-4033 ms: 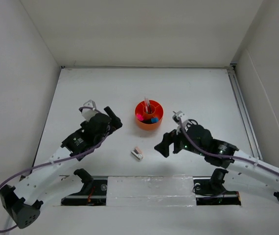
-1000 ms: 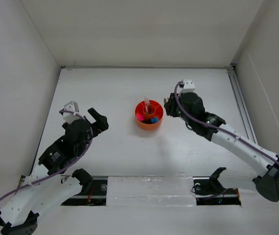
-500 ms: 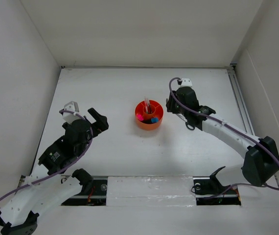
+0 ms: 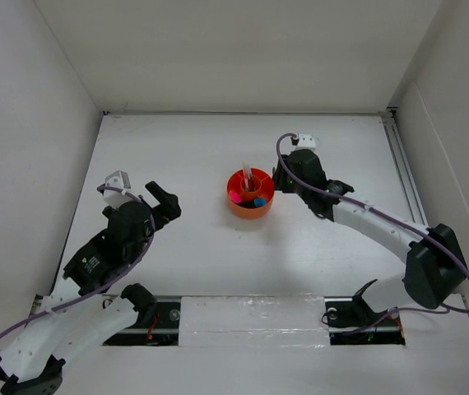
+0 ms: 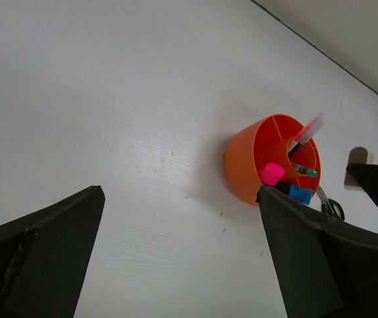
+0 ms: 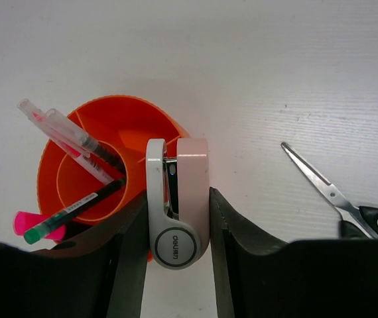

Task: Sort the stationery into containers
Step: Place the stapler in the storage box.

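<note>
The round orange organiser point(image 4: 250, 194) stands mid-table. It holds pens point(image 6: 76, 142) in the central cup and pink-capped point(image 5: 272, 173) and blue-capped point(image 5: 300, 193) markers in outer wedges. My right gripper point(image 6: 176, 218) is shut on the small pink-white clip-like piece point(image 6: 178, 199), holding it over the organiser's point(image 6: 109, 122) right rim. In the top view that gripper point(image 4: 282, 177) sits just right of the organiser. Black-handled scissors point(image 6: 335, 195) lie on the table to the right. My left gripper point(image 4: 167, 202) is open and holds nothing, well left of the organiser point(image 5: 249, 165).
The white table point(image 4: 218, 148) is walled on the left, back and right. A metal rail point(image 4: 403, 173) runs along its right edge. The right arm point(image 4: 366, 222) reaches diagonally across the right half.
Four seconds ago the clip-like piece lay near the front edge; now the right gripper holds it. Over the last second that gripper moved slightly left, closer to the organiser. The left arm has pulled back.
</note>
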`<state>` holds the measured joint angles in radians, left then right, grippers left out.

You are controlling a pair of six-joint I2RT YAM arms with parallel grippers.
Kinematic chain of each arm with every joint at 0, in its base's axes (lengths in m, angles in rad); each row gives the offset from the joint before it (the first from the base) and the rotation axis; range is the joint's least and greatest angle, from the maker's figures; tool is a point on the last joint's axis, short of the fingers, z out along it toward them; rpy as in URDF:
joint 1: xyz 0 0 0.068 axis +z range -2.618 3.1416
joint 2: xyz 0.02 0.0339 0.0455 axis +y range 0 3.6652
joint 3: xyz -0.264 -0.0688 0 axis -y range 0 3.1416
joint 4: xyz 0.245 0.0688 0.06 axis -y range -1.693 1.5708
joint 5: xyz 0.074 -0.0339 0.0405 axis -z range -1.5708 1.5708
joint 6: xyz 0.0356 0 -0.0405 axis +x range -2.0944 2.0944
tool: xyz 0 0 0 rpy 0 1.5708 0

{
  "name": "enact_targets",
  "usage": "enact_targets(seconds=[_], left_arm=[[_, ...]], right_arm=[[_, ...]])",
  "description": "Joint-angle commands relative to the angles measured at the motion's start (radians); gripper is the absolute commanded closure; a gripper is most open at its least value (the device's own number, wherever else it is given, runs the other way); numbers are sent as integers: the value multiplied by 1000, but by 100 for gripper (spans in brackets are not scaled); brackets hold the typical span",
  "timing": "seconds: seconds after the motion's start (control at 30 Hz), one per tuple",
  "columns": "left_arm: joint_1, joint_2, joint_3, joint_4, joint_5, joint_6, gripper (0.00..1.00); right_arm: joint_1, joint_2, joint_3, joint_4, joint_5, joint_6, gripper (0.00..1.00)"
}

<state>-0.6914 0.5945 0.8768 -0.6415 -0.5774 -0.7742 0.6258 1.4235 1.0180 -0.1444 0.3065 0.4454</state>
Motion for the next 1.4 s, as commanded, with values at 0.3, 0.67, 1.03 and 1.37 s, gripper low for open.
enact_targets(seconds=[0.3, 0.67, 1.03, 1.37], left_arm=[[4, 56, -15, 152, -93, 4, 0], [13, 685, 394, 257, -131, -116, 0], [23, 573, 375, 149, -115, -221, 0], [23, 489, 323, -18, -43, -214, 0]], right_arm=[[-46, -84, 56, 83, -73, -37, 100], [-195, -227, 62, -59, -348, 4, 100], [-222, -243, 113, -254, -316, 50, 100], [-190, -46, 234, -264, -279, 105, 100]])
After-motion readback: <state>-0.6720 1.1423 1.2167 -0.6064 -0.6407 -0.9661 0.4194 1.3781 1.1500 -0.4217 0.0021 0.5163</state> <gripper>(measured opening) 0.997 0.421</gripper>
